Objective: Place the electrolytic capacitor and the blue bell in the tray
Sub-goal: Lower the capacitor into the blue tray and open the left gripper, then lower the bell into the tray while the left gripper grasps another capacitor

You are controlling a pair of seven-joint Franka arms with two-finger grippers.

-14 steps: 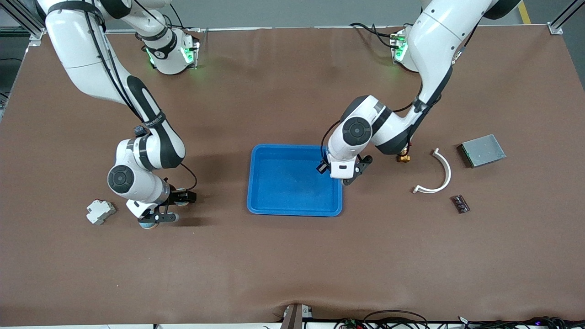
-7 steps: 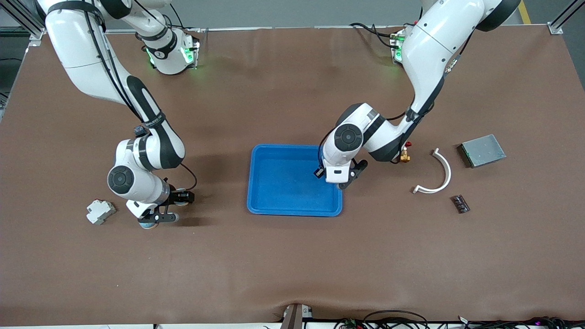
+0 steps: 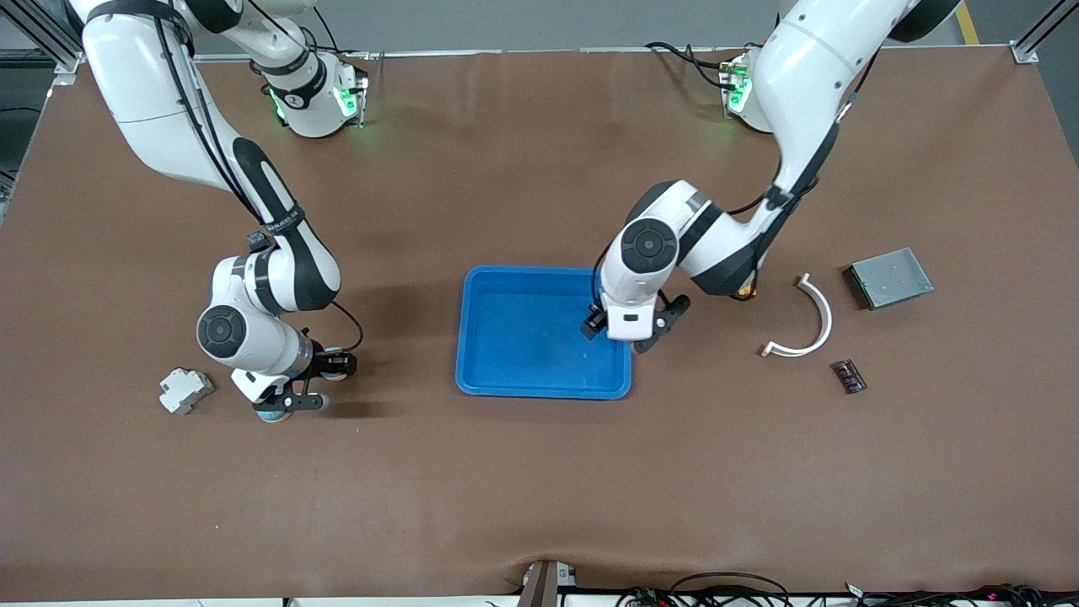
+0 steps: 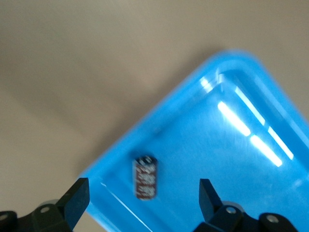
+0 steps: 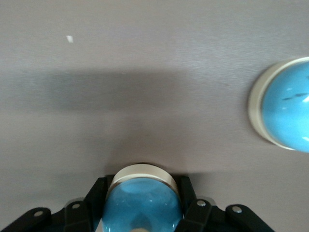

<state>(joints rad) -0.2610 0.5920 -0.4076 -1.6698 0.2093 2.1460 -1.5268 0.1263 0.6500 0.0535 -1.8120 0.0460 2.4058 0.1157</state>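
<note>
The bright-blue tray [image 3: 523, 350] lies mid-table. My left gripper [image 3: 624, 332] hangs open over the tray's corner toward the left arm's end. In the left wrist view the dark-brown electrolytic capacitor [image 4: 146, 177] lies on the tray [image 4: 231, 159] floor near its rim, loose between the spread fingers of the left gripper [image 4: 142, 205]. The front view hides it under the hand. Toward the right arm's end, my right gripper [image 3: 276, 408] is down at the table, shut on the blue bell [image 3: 270, 414]. In the right wrist view the right gripper [image 5: 142, 208] clamps the bell's [image 5: 142, 203] cream-rimmed dome.
A second blue, cream-rimmed dome [image 5: 285, 104] sits beside the held bell. A grey-white block [image 3: 185, 390] lies close to the right gripper. Toward the left arm's end are a brass part [image 3: 745, 293], a white curved strip [image 3: 805, 324], a grey metal box [image 3: 891, 277] and a small dark chip [image 3: 849, 376].
The left gripper has opened and the capacitor now lies loose in the tray. The right gripper has shut on the blue bell. The left hand shifted slightly over the tray corner.
</note>
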